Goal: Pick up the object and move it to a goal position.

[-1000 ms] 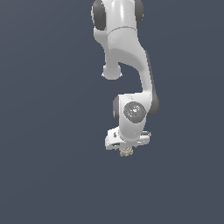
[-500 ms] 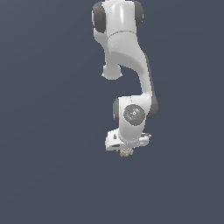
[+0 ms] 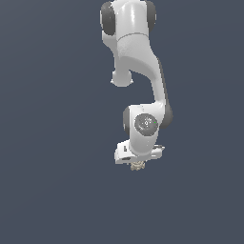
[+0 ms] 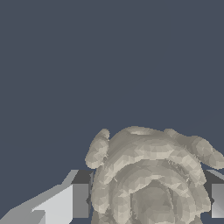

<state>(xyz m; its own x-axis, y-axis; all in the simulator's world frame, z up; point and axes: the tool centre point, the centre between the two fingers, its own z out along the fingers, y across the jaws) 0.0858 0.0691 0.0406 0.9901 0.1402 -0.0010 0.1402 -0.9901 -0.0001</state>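
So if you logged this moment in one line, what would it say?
arm: single Panda | pincer: shut on object | object: beige, lumpy, between fingers | surroundings: plain dark backdrop

glossy white arm (image 3: 136,52) with rounded shells and dark grey joint bands; a round grey wrist cap (image 3: 145,123) bears a tiny green dot; flat white gripper (image 3: 138,164), pale fingers (image 4: 65,203) with dark pads

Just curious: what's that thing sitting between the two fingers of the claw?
A beige, knobbly object; the wrist view shows it filling the gap between the claw's fingers.
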